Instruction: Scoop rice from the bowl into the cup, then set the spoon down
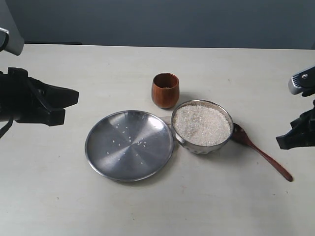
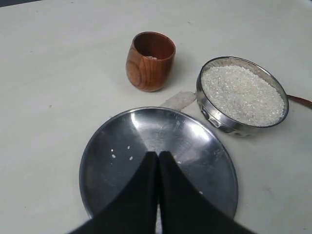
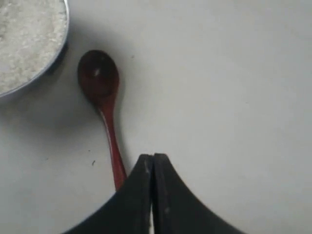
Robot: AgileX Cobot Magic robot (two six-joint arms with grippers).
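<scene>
Spoon (image 1: 263, 155) diagonal, head beside bowl (image 1: 202, 147), handle outward.

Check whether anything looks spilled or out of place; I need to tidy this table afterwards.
A few rice grains lie scattered on the steel plate. A small white patch, probably spilled rice, lies on the table between the plate and the bowl, near the cup. Nothing else stands out.

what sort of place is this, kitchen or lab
Probably a robot test bench, not a kitchen: a plain pale table, black left hand and right hand, and a few props: bowl of rice, cup, plate, spoon.
</scene>
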